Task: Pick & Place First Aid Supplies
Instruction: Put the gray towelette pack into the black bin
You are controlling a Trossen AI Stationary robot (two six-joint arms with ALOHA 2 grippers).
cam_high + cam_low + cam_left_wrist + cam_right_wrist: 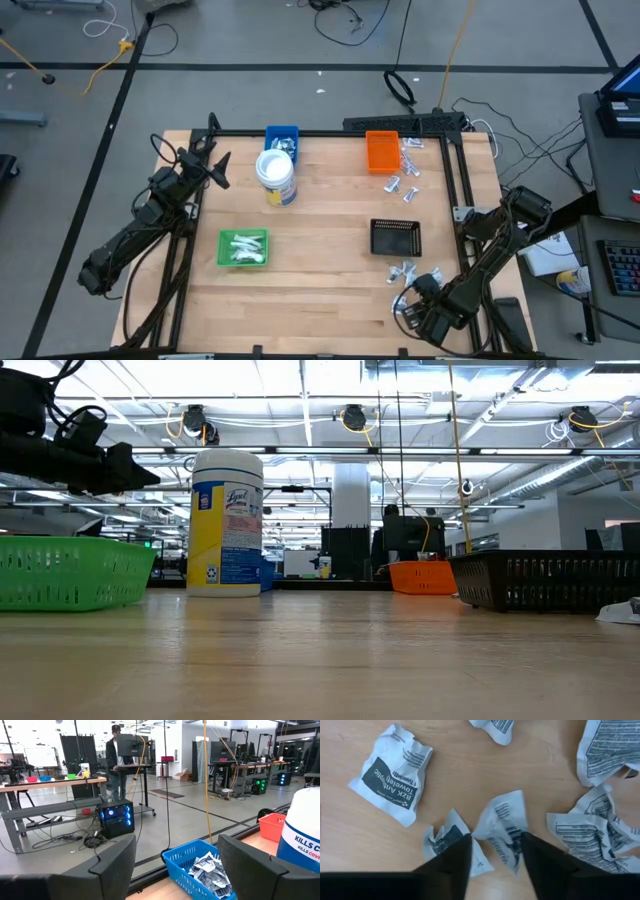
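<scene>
Crumpled white first aid packets lie loose on the wooden table near its front right [404, 271] and by the orange tray [410, 166]. My right gripper [496, 837] points straight down over the front group [408, 304] and is closing on one packet [501, 822]. Other packets lie flat around it [392, 775]. More packets lie in the green tray [243, 248] and the blue tray [207, 870]. My left gripper [175, 855] waits open and level at the table's far left [217, 168], touching nothing. My right gripper has a crumpled white packet between its two open fingers, one finger [457, 855] on each side of its near edge [495, 840]. The fingers come from above, pointing down. The packet's far part [507, 805] seems to rest on the table among the others.
A white tub with a blue and yellow label [275, 176] stands upright between the blue tray [282, 137] and the green tray. An orange tray [381, 150] sits at the far right, a black tray [397, 238] right of centre. Bare wood lies in the table's middle.
</scene>
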